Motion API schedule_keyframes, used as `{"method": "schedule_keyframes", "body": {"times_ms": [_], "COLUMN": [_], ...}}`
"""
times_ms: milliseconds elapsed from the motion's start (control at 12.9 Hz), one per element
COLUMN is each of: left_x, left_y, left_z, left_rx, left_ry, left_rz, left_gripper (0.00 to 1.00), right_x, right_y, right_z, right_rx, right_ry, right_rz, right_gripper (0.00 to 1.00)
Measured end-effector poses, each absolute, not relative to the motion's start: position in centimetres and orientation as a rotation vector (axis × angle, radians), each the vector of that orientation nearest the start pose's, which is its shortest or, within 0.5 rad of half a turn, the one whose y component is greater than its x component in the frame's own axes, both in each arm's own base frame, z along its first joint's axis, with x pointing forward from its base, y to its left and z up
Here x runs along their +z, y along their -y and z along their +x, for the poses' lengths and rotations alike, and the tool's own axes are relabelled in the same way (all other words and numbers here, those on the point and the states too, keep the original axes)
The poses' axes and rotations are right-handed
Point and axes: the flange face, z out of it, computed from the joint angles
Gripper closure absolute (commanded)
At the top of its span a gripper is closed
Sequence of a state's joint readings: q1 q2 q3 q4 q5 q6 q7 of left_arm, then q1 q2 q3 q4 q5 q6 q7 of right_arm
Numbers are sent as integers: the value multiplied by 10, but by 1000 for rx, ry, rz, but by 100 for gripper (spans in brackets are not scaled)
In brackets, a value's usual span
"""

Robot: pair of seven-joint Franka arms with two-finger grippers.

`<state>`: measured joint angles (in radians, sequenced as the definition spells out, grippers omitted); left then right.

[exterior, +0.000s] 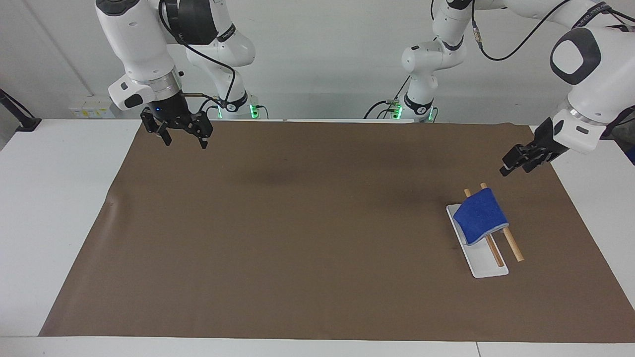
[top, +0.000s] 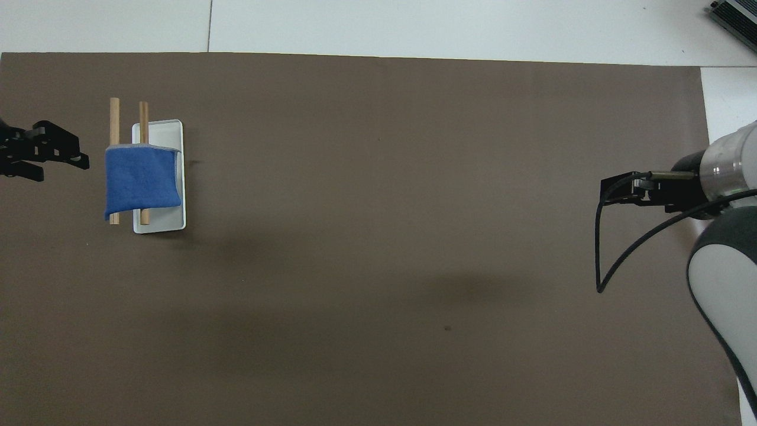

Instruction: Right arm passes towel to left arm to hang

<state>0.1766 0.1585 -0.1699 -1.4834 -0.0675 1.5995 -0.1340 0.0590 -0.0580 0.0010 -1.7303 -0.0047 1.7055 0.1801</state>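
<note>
Fingers on your left gripper (exterior: pixel 512 165) held nothing, their gap open, raised beside the towel (exterior: pixel 480 215) draped over two wooden rods (exterior: pixel 511 243) on a white tray (exterior: pixel 488 268). Your right gripper (exterior: pixel 182 136), spread and empty, waited well apart; a careless pass could drag the towel off.

No legible text, labels, brands or numbers in either view. A cable tag on the left arm (exterior: pixel 590 15), at about 1 o'clock in the facing view, carries white lettering too small to read. Small yellow stickers on the wall strip (exterior: pixel 92 112) at 10 o'clock are also unreadable.
</note>
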Motion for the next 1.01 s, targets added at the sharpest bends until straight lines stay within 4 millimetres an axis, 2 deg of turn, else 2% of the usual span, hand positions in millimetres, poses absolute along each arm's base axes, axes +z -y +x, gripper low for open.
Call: {"method": "schedule_keyframes", "body": {"times_ms": [155,310,466,621,776,853,931,1009], "left_x": [589,602,615,619,628,632,635,638], "left_y": [10,5,5,14,23,23,21,20], "left_z": [601,597,593,593,589,587,585,584], "left_rx": [79,92,91,76,53,43,35,30], "left_ry": [194,193,183,146,37,-23,-56,-70], "left_rz": [-3198,-3166,-3134,-3101,-3088,-3086,-3084,-3083], "left_gripper": [28,27,22,18,16,12,0,0], "right_x": [592,592,592,592,592,592,592,592], "right_y": [-32,-32,-32,-32,-32,-32,-32,-32], "right_z": [545,545,545,545,545,545,545,545], "right_rx": [-53,-53,-53,-53,-53,-53,-53,-53], "right_ry": [-188,-188,-188,-188,-188,-188,-188,-188], "right_rz": [-3136,-3136,-3136,-3136,-3136,-3136,-3136,-3136], "right_gripper": [0,0,0,0,0,0,0,0]}}
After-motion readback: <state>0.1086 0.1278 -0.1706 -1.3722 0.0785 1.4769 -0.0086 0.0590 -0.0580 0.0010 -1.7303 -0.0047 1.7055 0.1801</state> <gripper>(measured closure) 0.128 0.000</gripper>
